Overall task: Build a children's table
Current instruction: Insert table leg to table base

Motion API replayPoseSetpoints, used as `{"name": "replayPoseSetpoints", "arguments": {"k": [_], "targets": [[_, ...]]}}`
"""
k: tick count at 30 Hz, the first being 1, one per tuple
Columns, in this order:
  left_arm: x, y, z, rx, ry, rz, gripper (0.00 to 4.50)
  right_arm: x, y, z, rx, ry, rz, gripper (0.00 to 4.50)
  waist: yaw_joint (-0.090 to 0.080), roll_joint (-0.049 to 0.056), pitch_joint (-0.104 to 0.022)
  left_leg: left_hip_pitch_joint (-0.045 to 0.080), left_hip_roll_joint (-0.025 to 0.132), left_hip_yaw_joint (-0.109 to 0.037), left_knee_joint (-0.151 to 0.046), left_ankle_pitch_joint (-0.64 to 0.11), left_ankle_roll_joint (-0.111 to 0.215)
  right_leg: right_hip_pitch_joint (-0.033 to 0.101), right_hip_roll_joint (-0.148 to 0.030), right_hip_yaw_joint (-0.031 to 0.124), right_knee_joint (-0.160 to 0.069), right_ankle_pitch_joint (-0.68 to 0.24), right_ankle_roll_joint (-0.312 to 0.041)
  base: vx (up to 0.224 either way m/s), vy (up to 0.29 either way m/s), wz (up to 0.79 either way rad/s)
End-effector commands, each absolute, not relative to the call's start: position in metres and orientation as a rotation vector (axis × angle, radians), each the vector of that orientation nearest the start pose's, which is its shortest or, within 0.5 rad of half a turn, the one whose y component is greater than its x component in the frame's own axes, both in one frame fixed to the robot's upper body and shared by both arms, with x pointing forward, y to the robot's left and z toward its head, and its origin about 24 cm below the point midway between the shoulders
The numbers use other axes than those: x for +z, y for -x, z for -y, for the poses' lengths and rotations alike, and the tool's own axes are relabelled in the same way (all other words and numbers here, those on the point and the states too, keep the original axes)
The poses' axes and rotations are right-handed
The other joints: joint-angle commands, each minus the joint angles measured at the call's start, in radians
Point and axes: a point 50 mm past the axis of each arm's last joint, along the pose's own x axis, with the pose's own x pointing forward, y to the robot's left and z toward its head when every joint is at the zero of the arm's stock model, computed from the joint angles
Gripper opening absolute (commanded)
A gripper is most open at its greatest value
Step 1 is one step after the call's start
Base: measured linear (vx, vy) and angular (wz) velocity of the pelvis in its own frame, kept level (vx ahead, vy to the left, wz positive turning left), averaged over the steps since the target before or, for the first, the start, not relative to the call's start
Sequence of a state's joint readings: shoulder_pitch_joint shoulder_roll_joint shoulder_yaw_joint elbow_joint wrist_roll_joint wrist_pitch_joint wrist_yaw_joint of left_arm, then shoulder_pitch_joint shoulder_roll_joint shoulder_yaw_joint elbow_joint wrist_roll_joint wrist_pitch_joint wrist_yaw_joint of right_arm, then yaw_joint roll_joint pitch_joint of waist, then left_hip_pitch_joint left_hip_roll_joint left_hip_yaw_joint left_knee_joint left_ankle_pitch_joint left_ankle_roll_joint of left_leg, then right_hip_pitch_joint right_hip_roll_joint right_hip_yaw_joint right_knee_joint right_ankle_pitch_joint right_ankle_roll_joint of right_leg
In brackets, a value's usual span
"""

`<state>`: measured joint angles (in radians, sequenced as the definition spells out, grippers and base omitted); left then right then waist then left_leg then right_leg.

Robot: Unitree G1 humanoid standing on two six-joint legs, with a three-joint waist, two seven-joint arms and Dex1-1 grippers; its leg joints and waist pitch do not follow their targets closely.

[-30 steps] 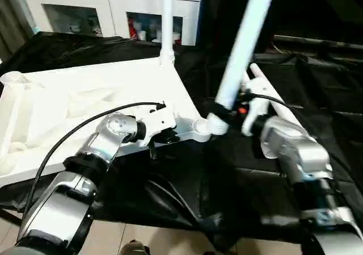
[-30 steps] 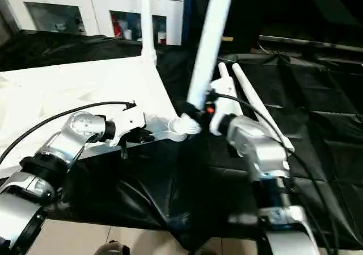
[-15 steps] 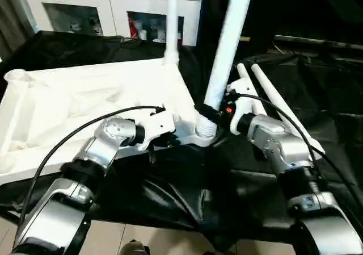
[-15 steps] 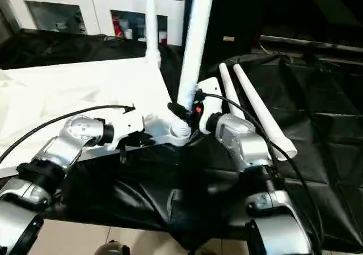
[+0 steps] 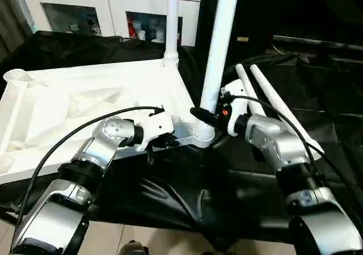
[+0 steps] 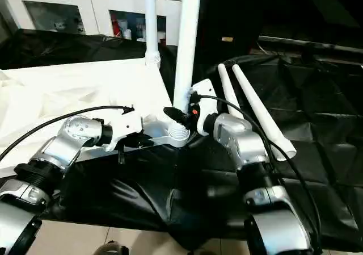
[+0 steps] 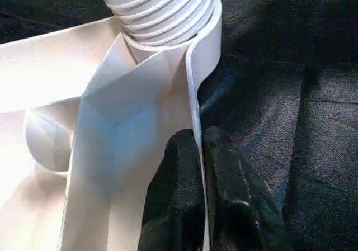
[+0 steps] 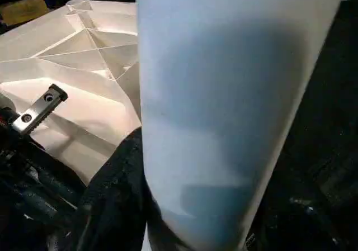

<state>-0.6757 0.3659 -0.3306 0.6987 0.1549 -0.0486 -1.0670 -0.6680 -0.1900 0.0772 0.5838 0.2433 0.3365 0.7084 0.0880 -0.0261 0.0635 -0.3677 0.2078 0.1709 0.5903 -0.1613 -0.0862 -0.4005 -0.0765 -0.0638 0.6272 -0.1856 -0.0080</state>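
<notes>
On a black cloth before far white cabinets, the upturned tabletop lies left, its near rim pinched by the left gripper, while the right gripper clasps a leg upright in the near-right socket.

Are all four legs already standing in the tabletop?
No: two legs lie on the black cloth beside the tabletop.

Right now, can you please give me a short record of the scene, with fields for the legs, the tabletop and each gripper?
tabletop: upside down on black cloth
far leg: upright in corner socket
near leg: upright, threaded end at near corner socket
spare legs: two, lying on cloth
left gripper: clamps tabletop rim
right gripper: holds near leg low
</notes>
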Motion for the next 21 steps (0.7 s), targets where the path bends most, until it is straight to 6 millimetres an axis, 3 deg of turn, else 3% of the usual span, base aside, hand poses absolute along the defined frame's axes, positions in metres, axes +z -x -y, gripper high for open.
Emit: {"name": "replayPoseSetpoints", "arguments": {"k": [1,2,3,5,7,8,9,11,12,13,14,18,19,20,21], "targets": [[0.045,-0.325,-0.127,-1.307,-0.682,-0.447,0.00,0.072,-0.353,0.114,0.801,-0.076,-0.315,1.89,-0.002,0.000,-0.073,0.012,0.019,0.000,-0.071,-0.243,-0.012,0.045,-0.064,0.046,-0.081,-0.249,-0.191,0.000,0.000,0.00],[0.045,-0.325,-0.127,-1.306,-0.683,-0.447,0.00,0.073,-0.353,0.115,0.796,-0.086,-0.312,1.89,-0.001,0.007,-0.073,0.013,0.020,-0.001,-0.071,-0.245,-0.014,0.045,-0.064,0.046,-0.080,-0.246,-0.191,0.000,0.000,0.00],[0.045,-0.325,-0.127,-1.306,-0.684,-0.447,0.00,0.073,-0.353,0.116,0.791,-0.097,-0.310,1.89,-0.003,0.003,-0.073,0.013,0.020,0.000,-0.071,-0.249,-0.015,0.045,-0.063,0.046,-0.081,-0.239,-0.193,0.000,0.000,0.00],[0.045,-0.326,-0.128,-1.299,-0.683,-0.449,0.00,0.071,-0.354,0.123,0.744,-0.166,-0.297,1.89,-0.002,0.011,-0.074,0.014,0.020,-0.002,-0.071,-0.256,-0.019,0.045,-0.063,0.046,-0.080,-0.231,-0.198,0.000,0.000,0.00],[0.046,-0.326,-0.129,-1.297,-0.682,-0.450,0.00,0.070,-0.354,0.125,0.729,-0.183,-0.294,1.89,-0.002,0.009,-0.075,0.014,0.020,-0.001,-0.071,-0.259,-0.018,0.046,-0.062,0.046,-0.080,-0.216,-0.205,0.000,0.000,0.00],[0.045,-0.326,-0.130,-1.296,-0.679,-0.451,0.00,0.068,-0.353,0.127,0.715,-0.195,-0.294,1.89,-0.001,0.019,-0.075,0.015,0.020,-0.003,-0.071,-0.260,-0.022,0.046,-0.062,0.046,-0.078,-0.210,-0.208,0.000,0.000,0.00],[0.045,-0.326,-0.130,-1.295,-0.677,-0.452,0.00,0.067,-0.353,0.129,0.704,-0.203,-0.294,1.89,-0.003,0.013,-0.075,0.014,0.019,-0.001,-0.071,-0.266,-0.021,0.046,-0.061,0.045,-0.079,-0.204,-0.212,0.000,0.000,0.00],[0.045,-0.325,-0.130,-1.288,-0.659,-0.451,0.00,0.058,-0.350,0.136,0.649,-0.249,-0.296,1.89,-0.002,0.013,-0.075,0.014,0.019,-0.001,-0.071,-0.264,-0.020,0.047,-0.061,0.045,-0.079,-0.199,-0.214,0.000,0.000,0.00],[0.045,-0.325,-0.130,-1.285,-0.652,-0.450,0.00,0.054,-0.347,0.138,0.632,-0.266,-0.298,1.89,-0.002,0.013,-0.074,0.015,0.020,-0.001,-0.072,-0.270,-0.020,0.045,-0.062,0.045,-0.080,-0.209,-0.214,0.000,0.000,0.00],[0.044,-0.325,-0.130,-1.282,-0.644,-0.448,0.00,0.047,-0.343,0.140,0.616,-0.279,-0.303,1.89,-0.003,0.023,-0.074,0.017,0.020,-0.001,-0.073,-0.288,-0.024,0.044,-0.061,0.046,-0.084,-0.218,-0.212,0.000,0.000,0.00],[0.044,-0.325,-0.130,-1.282,-0.644,-0.448,0.00,0.047,-0.343,0.140,0.616,-0.279,-0.303,1.89,-0.003,0.018,-0.074,0.016,0.020,-0.002,-0.073,-0.288,-0.024,0.046,-0.062,0.045,-0.083,-0.216,-0.211,0.000,0.000,0.00],[0.044,-0.325,-0.131,-1.274,-0.639,-0.447,0.00,0.034,-0.333,0.141,0.602,-0.295,-0.301,1.89,-0.003,0.018,-0.075,0.015,0.020,-0.003,-0.075,-0.288,-0.022,0.046,-0.061,0.045,-0.082,-0.212,-0.213,0.000,0.000,0.00],[0.044,-0.326,-0.131,-1.269,-0.639,-0.447,0.00,0.030,-0.329,0.140,0.599,-0.301,-0.293,1.89,-0.002,0.019,-0.073,0.017,0.020,-0.003,-0.075,-0.304,-0.022,0.043,-0.062,0.045,-0.086,-0.238,-0.208,0.000,0.000,0.00],[0.044,-0.327,-0.132,-1.262,-0.639,-0.446,0.00,0.025,-0.325,0.138,0.588,-0.302,-0.283,1.89,0.000,0.027,-0.073,0.018,0.020,-0.003,-0.075,-0.311,-0.024,0.042,-0.064,0.046,-0.087,-0.246,-0.206,0.000,0.000,0.00],[0.045,-0.327,-0.132,-1.257,-0.639,-0.445,0.00,0.022,-0.323,0.138,0.579,-0.301,-0.276,1.89,-0.002,0.024,-0.073,0.018,0.021,-0.003,-0.077,-0.318,-0.024,0.041,-0.063,0.045,-0.089,-0.252,-0.202,0.000,0.000,0.00]]}}
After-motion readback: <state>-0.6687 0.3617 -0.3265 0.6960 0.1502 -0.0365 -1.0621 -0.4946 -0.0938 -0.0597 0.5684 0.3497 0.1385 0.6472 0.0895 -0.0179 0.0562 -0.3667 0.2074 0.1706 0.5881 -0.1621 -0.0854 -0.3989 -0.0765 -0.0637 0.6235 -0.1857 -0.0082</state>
